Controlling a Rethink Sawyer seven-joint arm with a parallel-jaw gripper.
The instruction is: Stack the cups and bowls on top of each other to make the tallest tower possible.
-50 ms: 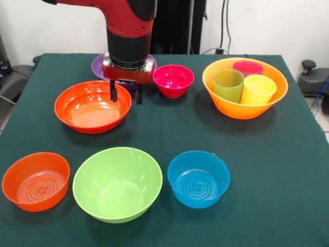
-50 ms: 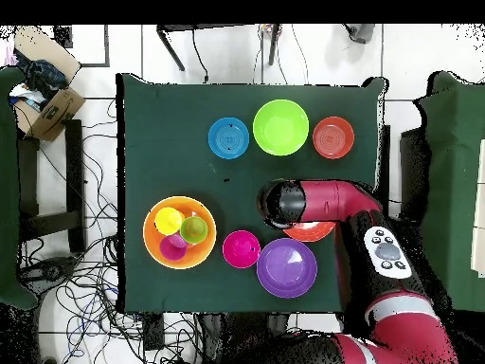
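Front row on the table [image 1: 288, 170]: lime green bowl [image 1: 117, 183], small orange bowl [image 1: 35, 180], small blue bowl [image 1: 198, 178]. Behind: wide red-orange bowl [image 1: 92, 106], pink bowl [image 1: 173, 80], purple bowl [image 2: 287, 267]. Big orange bowl [image 1: 245, 88] holds green, yellow and pink-looking cups; no tower yet. Hand [image 1: 125, 95] empty, fingers parted over the red-orange bowl's right rim. Risk: thin, slick rim may slip or the bowl may tip if pinched off-centre
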